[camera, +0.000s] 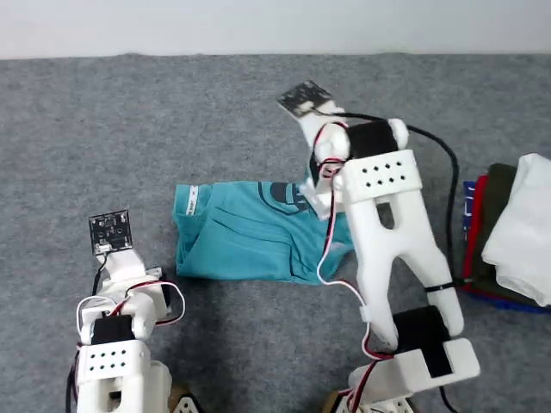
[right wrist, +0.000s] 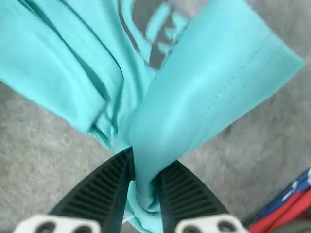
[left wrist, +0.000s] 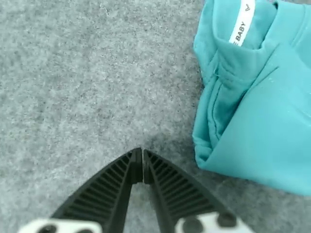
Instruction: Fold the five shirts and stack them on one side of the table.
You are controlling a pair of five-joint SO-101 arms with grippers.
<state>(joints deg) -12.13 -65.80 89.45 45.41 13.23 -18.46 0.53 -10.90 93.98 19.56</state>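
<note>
Grey felt worktop (camera: 103, 129): both arms are mounted at its near edge, and all five shirts are judged to be accounted for on it.
Teal shirt (camera: 241, 237): laid near the middle of the worktop and partly folded, with the collar label turned towards the left arm. One edge is raised off the felt on the right arm's side. It is judged to be the shirt in hand, with its fold unfinished and its stacking still to be done.
Stack of folded shirts (camera: 508, 232): set at the right edge of the worktop, well apart from the teal shirt. White is seen on top, with dark, red and blue layers beneath. Four are judged done, though the count cannot be confirmed.
Right tool (right wrist: 145, 159): clenched on a bunched edge of the teal shirt, with cloth pinched between the jaws.
Left tool (left wrist: 143, 153): closed on nothing, with its tips held over bare felt near the shirt's collar end.
</note>
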